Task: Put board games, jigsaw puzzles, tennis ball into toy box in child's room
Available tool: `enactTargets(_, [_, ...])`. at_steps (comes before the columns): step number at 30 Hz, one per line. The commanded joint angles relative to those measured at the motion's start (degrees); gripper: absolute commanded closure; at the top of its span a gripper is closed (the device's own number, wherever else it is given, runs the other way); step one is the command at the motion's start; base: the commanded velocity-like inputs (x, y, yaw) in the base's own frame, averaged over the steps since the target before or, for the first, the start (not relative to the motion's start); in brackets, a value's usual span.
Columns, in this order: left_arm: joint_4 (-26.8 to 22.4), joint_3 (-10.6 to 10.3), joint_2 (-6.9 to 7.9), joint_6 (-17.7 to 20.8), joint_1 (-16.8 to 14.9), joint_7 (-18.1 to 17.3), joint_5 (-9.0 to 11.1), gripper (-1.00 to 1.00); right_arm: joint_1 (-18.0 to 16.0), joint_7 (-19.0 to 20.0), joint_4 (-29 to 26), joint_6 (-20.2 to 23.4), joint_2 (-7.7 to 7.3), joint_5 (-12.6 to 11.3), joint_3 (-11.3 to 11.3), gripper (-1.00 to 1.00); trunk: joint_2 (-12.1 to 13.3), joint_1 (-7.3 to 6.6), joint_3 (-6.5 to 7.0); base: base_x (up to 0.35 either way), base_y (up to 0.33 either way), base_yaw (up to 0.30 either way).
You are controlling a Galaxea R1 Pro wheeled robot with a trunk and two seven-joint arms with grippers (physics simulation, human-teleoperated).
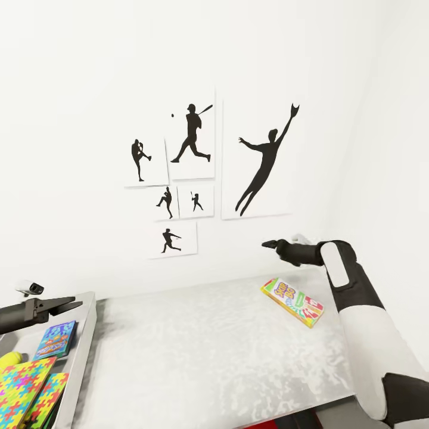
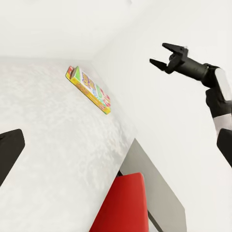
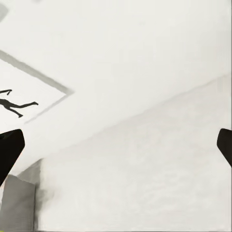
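A green-red-yellow board game (image 1: 292, 301) lies flat on the light grey table (image 1: 196, 351), towards its right side near the wall; it also shows in the left wrist view (image 2: 89, 90). My right gripper (image 1: 266, 243) hangs open and empty in the air above and behind that box, its two fingers apart (image 2: 157, 53). At the left stands the grey toy box (image 1: 84, 333). Inside it lie a blue board game (image 1: 56, 338), two bright jigsaw puzzles (image 1: 22, 381) (image 1: 49, 395) and the yellow tennis ball (image 1: 9, 359). My left gripper (image 1: 74, 304) hovers open over the toy box's far end, holding nothing.
The white wall behind the table carries black baseball-player silhouette pictures (image 1: 257, 158). A red object (image 2: 123, 203) sits below the table's edge on the right. The room's corner closes off the right side.
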Motion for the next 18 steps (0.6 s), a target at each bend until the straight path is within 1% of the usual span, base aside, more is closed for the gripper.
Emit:
enactTargets(1, [0.04, -0.33, 0.08, 0.61, -0.08, -0.19, 0.3, -1.0, -2.29, -3.91, 3.56, 0.27, 0.11, 0.35, 0.77, -1.0, -0.15, 0.04, -0.15, 0.0, 0.0, 0.0])
enactTargets(2, [0.04, -0.33, 0.08, 0.61, -0.08, -0.19, 0.3, -1.0, -3.31, -6.07, 5.21, 0.27, 0.17, 0.36, 1.13, -1.0, -0.15, 0.04, -0.15, 0.0, 0.0, 0.0])
enactTargets(3, [0.04, -0.33, 0.08, 0.61, -0.08, -0.19, 0.3, -1.0, -5.27, -10.44, 8.25, 0.27, 0.3, 0.37, 1.65, -1.0, -0.15, 0.04, -0.15, 0.0, 0.0, 0.0])
enactTargets(6, [0.02, -0.36, 0.08, 0.61, -0.08, -0.19, 0.3, -1.0, -7.89, -16.95, 12.29, 0.27, 0.51, 0.36, 2.11, -1.0, -0.15, 0.04, -0.15, 0.0, 0.0, 0.0])
enactTargets(7, [0.0, -0.38, 0.07, 0.61, -0.08, -0.19, 0.3, -1.0, -9.26, -20.63, 14.46, 0.27, 0.56, 0.23, 2.26, -1.0, -0.15, 0.04, -0.15, 0.0, 0.0, 0.0])
enactTargets(9, [-0.03, -0.4, 0.06, 0.61, -0.08, -0.19, 0.3, -1.0, -10.57, -24.27, 16.25, 0.27, 0.53, -0.12, 2.37, -1.0, -0.15, 0.04, -0.15, 0.0, 0.0, 0.0])
enactTargets(12, [-0.04, -0.41, 0.07, 0.61, -0.08, -0.19, 0.3, -1.0, -11.23, -26.06, 16.16, 0.27, 0.64, -0.3, 2.53, -1.0, -0.15, 0.04, -0.15, 0.0, 0.0, 0.0])
enactTargets(14, [-0.15, -0.39, 0.08, 0.61, -0.08, -0.19, 0.3, -1.0, -11.53, -26.97, 14.76, 0.27, 0.65, -0.16, 2.73, -1.0, -0.15, 0.04, -0.15, 0.0, 0.0, 0.0])
enactTargets(18, [-1.02, -0.37, 0.08, 0.66, -0.08, -0.19, 0.32, -1.0, -11.67, -27.76, 12.97, 0.27, 0.58, 0.07, 4.19, -1.0, -0.15, 0.04, -0.15, 0.0, 0.0, 0.0])
